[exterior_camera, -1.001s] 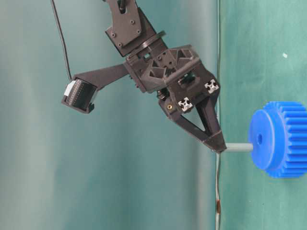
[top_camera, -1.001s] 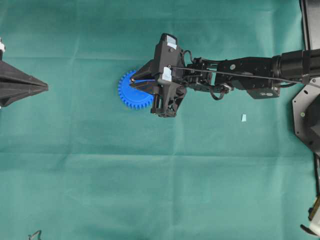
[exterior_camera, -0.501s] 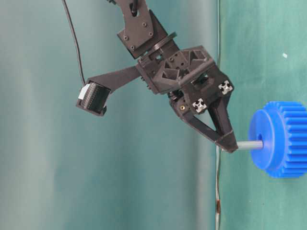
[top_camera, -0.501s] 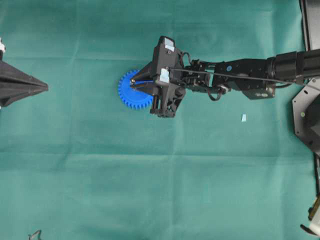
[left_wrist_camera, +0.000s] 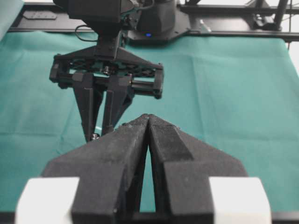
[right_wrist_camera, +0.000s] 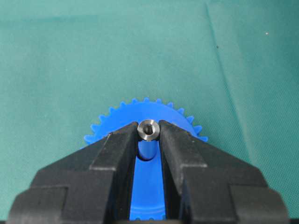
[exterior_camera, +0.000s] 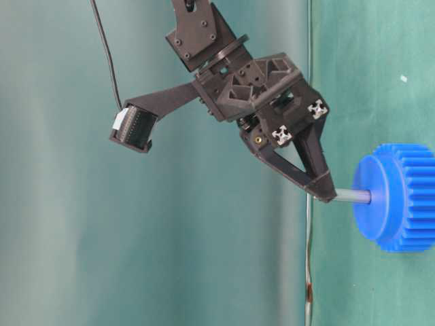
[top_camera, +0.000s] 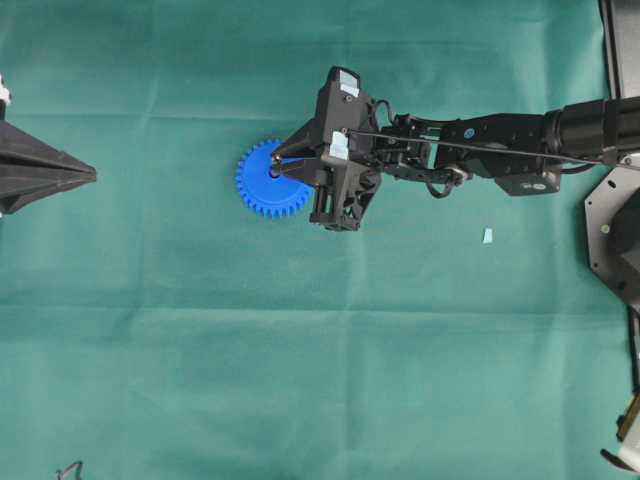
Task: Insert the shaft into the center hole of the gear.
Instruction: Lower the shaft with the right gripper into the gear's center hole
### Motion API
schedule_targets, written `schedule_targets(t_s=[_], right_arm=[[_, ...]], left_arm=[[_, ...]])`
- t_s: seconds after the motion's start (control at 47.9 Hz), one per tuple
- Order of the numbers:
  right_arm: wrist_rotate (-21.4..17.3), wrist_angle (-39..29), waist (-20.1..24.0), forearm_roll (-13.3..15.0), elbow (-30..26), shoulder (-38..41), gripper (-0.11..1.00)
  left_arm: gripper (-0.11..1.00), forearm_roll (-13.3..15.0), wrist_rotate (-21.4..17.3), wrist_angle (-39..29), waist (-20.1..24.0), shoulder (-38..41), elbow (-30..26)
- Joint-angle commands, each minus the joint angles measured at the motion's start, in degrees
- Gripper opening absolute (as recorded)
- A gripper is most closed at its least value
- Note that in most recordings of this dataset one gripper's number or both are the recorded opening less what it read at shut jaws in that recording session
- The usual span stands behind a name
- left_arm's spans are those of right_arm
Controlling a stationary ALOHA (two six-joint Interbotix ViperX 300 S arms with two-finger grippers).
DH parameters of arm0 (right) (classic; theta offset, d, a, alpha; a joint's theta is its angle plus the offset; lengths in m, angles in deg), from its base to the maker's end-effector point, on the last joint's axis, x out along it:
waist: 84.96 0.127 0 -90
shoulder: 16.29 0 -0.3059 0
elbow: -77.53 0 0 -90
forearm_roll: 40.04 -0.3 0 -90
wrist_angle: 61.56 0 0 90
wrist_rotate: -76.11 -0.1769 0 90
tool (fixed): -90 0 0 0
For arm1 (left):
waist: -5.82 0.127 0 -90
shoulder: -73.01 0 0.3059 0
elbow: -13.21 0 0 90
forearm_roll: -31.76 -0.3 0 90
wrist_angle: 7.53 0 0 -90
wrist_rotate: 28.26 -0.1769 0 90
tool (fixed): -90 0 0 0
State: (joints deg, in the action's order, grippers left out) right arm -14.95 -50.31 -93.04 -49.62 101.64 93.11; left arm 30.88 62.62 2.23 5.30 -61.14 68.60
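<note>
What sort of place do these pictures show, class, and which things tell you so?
Probably a robotics lab bench: a green cloth-covered table, two black robot arms, the right pincer gripping a silvery metal shaft at a blue toothed plastic gear.

My right hand (exterior_camera: pixel 325 192) is matte black plastic with open lattice bracing, silver screws and a thin black cable (exterior_camera: pixel 103 47).

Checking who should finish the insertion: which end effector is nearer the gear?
Right. The right end effector is over the gear, gripping the shaft at its hub. The left end effector sits apart at the overhead view's left edge.
</note>
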Motion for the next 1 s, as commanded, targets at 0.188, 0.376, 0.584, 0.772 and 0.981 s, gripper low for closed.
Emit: schedule_targets(t_s=[0.188,0.376,0.584,0.772,0.981], right_arm=[[-0.2,0.7,-0.2,-0.2,-1.5,1.0,0.18],[-0.2,0.5,0.0,-0.4,-1.7,2.6,0.18],[-0.2,0.8,0.1,-0.6,-1.7,4.0,0.18],[-0.2,0.9,0.1,-0.7,-1.7,4.0,0.18],[-0.2,0.9,0.1,-0.8,-1.7,4.0,0.19]], left_arm=[[0.0,-0.2,-0.1,0.4,-0.1,0.4,-1.3],[0.0,-0.2,-0.1,0.3,-0.1,0.4,-1.3],[0.0,-0.2,-0.1,0.1,-0.1,0.4,-1.2],[0.0,-0.2,-0.1,-0.7,-0.1,0.4,-1.2],[0.0,-0.2,-0.2,-0.7,-0.1,0.4,-1.3]])
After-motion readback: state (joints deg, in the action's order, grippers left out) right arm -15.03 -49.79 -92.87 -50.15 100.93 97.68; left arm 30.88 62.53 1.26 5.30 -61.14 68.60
